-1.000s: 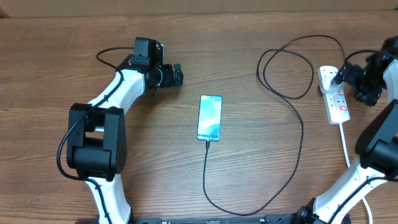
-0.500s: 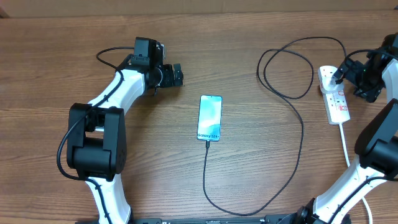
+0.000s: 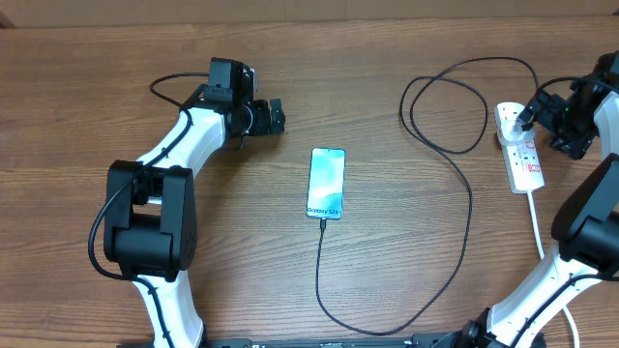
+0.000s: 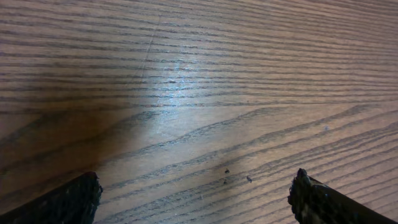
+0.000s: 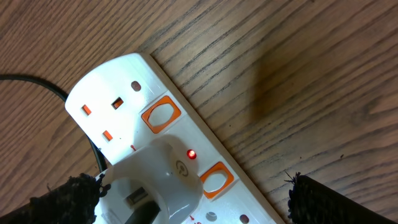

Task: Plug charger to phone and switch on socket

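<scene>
White socket (image 5: 134, 99) runs off the bottom edge between right pincer (image 5: 193, 198) tips.

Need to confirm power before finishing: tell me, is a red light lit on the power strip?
Yes, a small red light glows on the white power strip in the right wrist view.

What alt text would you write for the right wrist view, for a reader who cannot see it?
A white power strip lies diagonally on a wooden table with a white plug in it and a red light glowing beside the plug. Two orange-framed switches show, one outlet is empty, and the right claw has its black fingertips wide apart.
</scene>
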You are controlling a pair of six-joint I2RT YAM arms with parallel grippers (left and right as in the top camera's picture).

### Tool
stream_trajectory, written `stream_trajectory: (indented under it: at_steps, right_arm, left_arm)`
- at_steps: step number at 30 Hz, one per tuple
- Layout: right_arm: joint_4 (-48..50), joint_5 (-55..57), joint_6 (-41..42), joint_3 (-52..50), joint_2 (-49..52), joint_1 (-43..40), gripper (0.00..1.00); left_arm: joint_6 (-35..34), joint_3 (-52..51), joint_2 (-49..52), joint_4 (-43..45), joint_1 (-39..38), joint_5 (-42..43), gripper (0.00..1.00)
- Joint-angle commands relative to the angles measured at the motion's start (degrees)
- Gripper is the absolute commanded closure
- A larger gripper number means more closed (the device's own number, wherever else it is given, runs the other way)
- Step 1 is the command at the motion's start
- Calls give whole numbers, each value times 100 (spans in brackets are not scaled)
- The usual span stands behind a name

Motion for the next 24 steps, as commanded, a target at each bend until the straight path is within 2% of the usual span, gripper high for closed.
stream_trajectory:
  at_steps: [1,24]
  right_arm:
    - [57,70,59,103,39,-4,0]
    - [57,70,59,103,39,-4,0]
  left_arm:
    - [28,28,-181,4,-48,-52,0]
    - [26,28,-2441,-35,-1029,-52,0]
